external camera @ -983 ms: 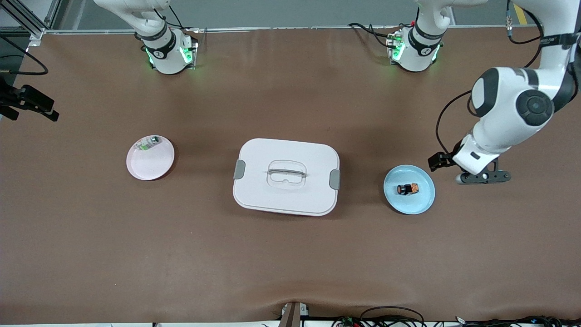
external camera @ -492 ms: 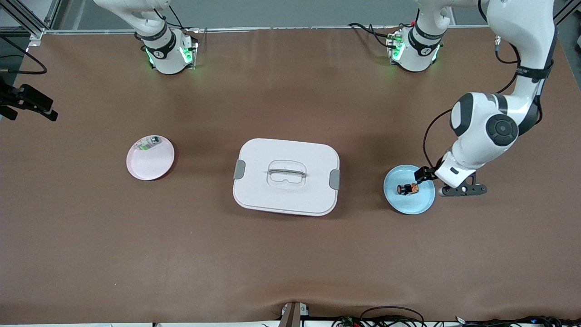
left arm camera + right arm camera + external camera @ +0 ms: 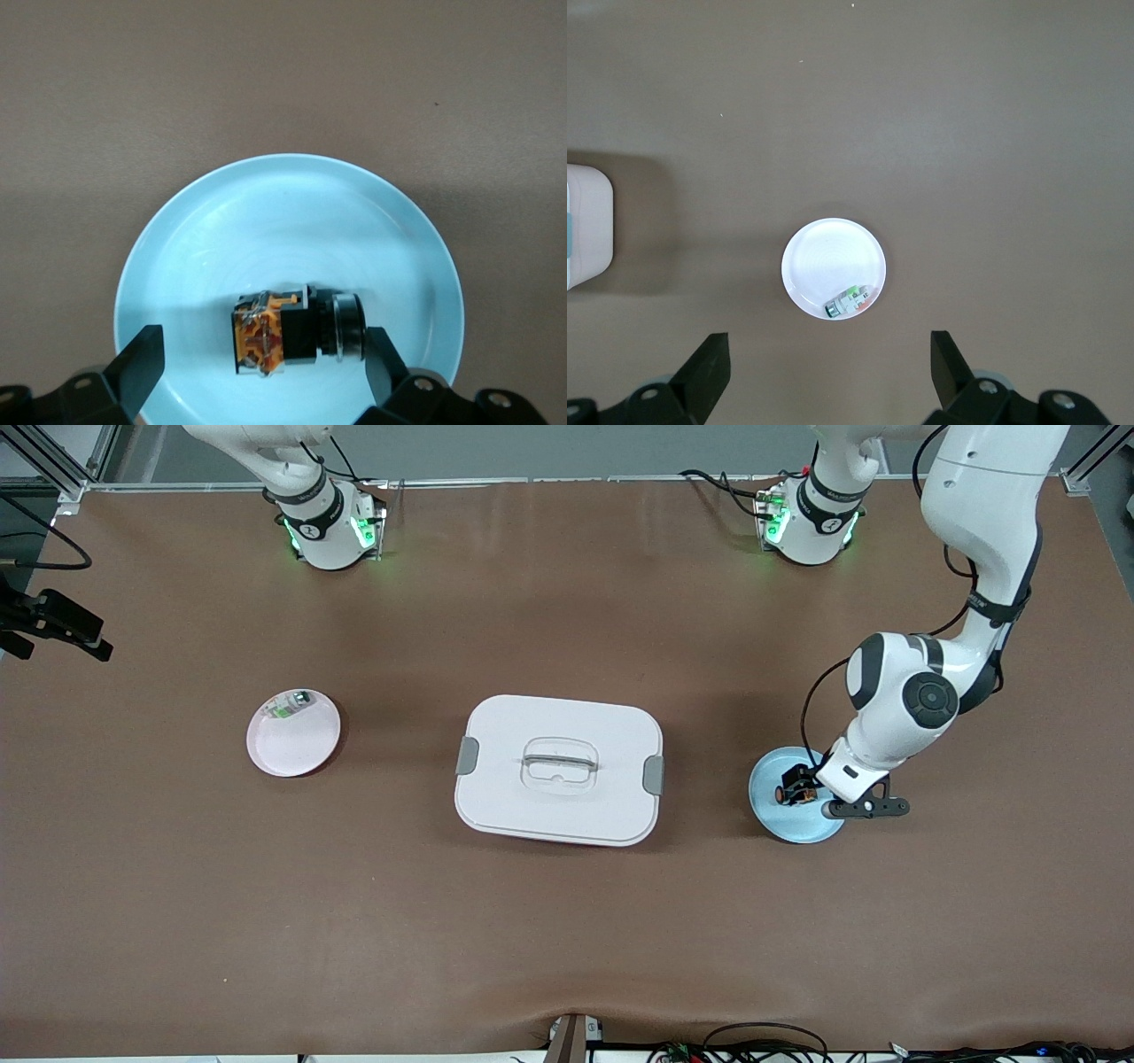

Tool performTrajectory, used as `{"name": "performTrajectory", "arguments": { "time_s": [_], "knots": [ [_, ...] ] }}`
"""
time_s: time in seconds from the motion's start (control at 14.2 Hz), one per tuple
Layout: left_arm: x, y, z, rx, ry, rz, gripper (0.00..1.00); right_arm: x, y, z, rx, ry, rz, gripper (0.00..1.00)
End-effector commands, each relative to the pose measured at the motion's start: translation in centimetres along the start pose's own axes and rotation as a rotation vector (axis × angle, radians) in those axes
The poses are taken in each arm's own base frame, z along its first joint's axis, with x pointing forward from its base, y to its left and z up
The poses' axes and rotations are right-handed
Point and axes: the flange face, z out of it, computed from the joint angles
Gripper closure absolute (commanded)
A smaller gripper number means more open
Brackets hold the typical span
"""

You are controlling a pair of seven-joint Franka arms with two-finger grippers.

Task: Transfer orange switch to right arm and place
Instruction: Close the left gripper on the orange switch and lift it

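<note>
The orange switch (image 3: 791, 793) lies on its side on a light blue plate (image 3: 780, 822) toward the left arm's end of the table. In the left wrist view the switch (image 3: 297, 332) shows its copper-orange end and black body on the plate (image 3: 177, 230). My left gripper (image 3: 804, 790) is low over the plate, open, with one finger on each side of the switch (image 3: 263, 356). My right gripper (image 3: 828, 376) is open and empty, high over the pink plate; it shows at the left edge of the front view.
A white lidded box (image 3: 558, 771) with a clear handle sits mid-table. A pink plate (image 3: 292, 740) holding a small white-and-green part (image 3: 288, 707) lies toward the right arm's end; the right wrist view shows this plate (image 3: 824, 257) and the box corner (image 3: 585, 226).
My left arm has swung from beside the blue plate to over it and lowered, so its open fingers now flank the switch. The switch has not moved.
</note>
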Motion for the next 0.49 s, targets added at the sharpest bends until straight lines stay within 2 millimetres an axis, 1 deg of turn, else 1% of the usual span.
{"name": "performTrajectory", "arguments": {
  "time_s": [0.0, 0.07, 0.14, 0.21, 0.42],
  "knots": [
    [-0.2, 0.9, 0.8, -0.015, 0.015, -0.062, 0.0, -0.4, 0.0, -0.6, -0.004, 0.007, -0.005, 0.0],
    [-0.4, 1.7, 0.9, -0.016, 0.014, -0.061, 0.0, -0.4, 0.0, -0.6, -0.004, 0.007, -0.005, 0.0],
    [-0.5, 1.9, 1.1, -0.017, 0.015, -0.061, 0.0, -0.4, 0.0, -0.6, -0.004, 0.007, -0.005, 0.0],
    [-0.4, 1.8, 1.2, -0.018, 0.019, -0.063, 0.0, -0.4, 0.0, -0.6, -0.004, 0.007, -0.004, 0.0],
    [-0.7, 1.7, 2.4, -0.018, 0.014, -0.061, 0.0, -0.4, 0.0, -0.6, -0.004, 0.007, -0.007, 0.0]
  ]
}}
